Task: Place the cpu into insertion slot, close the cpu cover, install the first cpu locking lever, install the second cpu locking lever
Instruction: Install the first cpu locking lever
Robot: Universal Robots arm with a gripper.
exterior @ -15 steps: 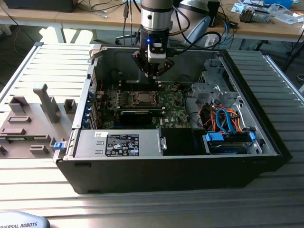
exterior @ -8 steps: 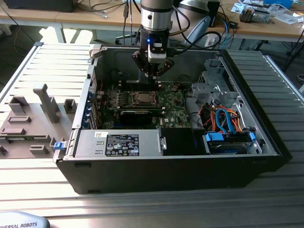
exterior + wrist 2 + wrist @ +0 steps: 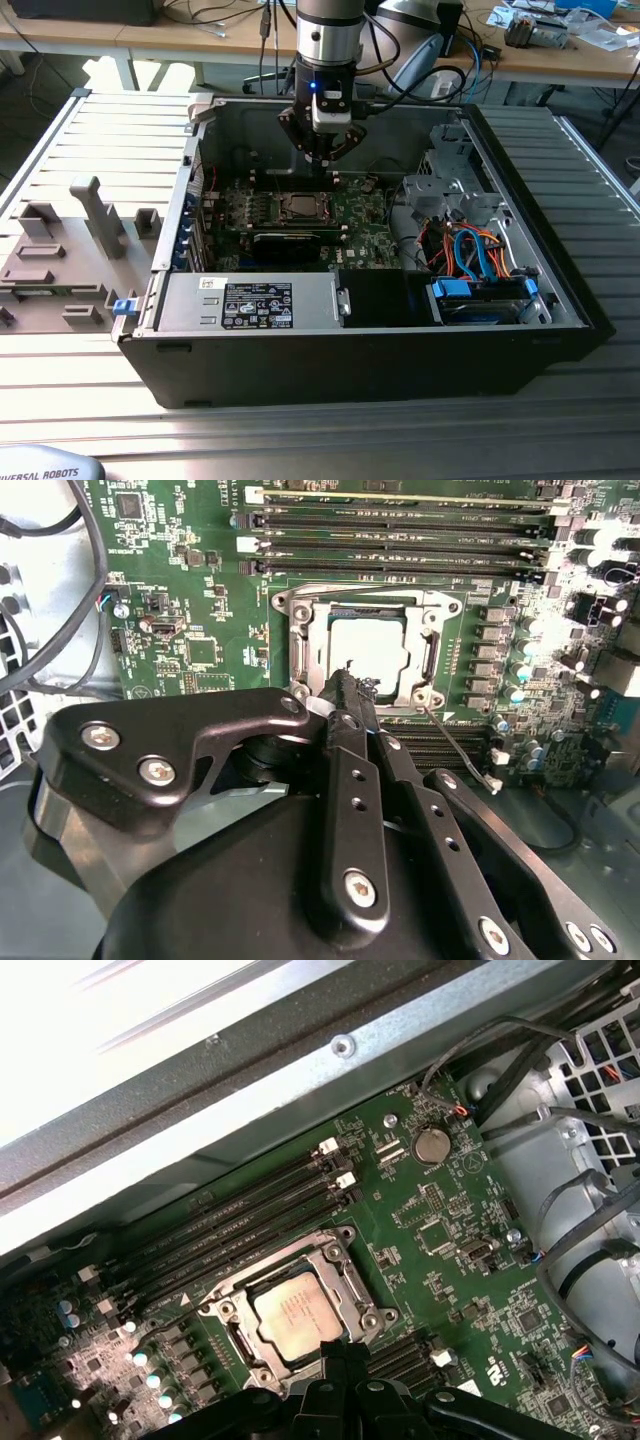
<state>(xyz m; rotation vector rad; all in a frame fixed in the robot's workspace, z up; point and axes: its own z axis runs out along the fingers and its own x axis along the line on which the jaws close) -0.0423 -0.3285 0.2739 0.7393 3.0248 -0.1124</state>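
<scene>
The cpu [image 3: 298, 207] lies flat in the insertion slot [image 3: 280, 210] on the green board, its silver-grey top up in both wrist views [image 3: 368, 650] [image 3: 295, 1310]. The cpu cover [image 3: 300, 645] [image 3: 345, 1260] is down around it, and the chip shows through its window. A thin wire locking lever [image 3: 460, 748] angles away from one corner of the socket. My gripper [image 3: 322, 165] hangs inside the case just above the socket's edge. Its black fingers are shut, with nothing seen between them [image 3: 345, 685] [image 3: 340, 1355].
Long black memory slots [image 3: 400, 540] run beside the socket. The open case [image 3: 560, 290] has a power supply [image 3: 250, 300] at the front and a drive bay with blue and orange cables [image 3: 480, 260] at the exterior view's right. A grey fixture [image 3: 70, 250] lies outside at the left.
</scene>
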